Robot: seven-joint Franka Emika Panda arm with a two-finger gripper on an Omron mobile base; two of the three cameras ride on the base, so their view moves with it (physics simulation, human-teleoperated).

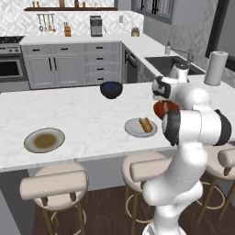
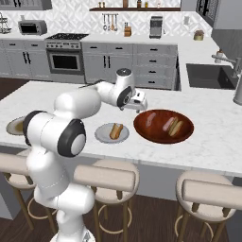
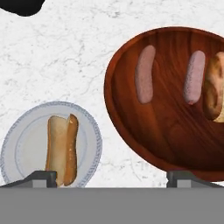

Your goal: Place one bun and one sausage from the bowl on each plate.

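Two plates: one grey (image 3: pixel 26 144), one brown-centred (image 1: pixel 44 140). Two buns (image 3: pixel 61 148) (image 3: pixel 214 87). Two sausages (image 3: pixel 145 73) (image 3: pixel 194 77). One wooden bowl (image 3: pixel 144 131), one dark bowl (image 1: pixel 111 89).

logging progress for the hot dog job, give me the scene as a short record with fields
light grey plate: one bun on it, no sausage
brown-centred plate: nothing on it
bowl: two sausages and one bun at the right
pincer: open, holds nothing, above the counter between light grey plate and bowl
dark blue bowl: farther back on the counter
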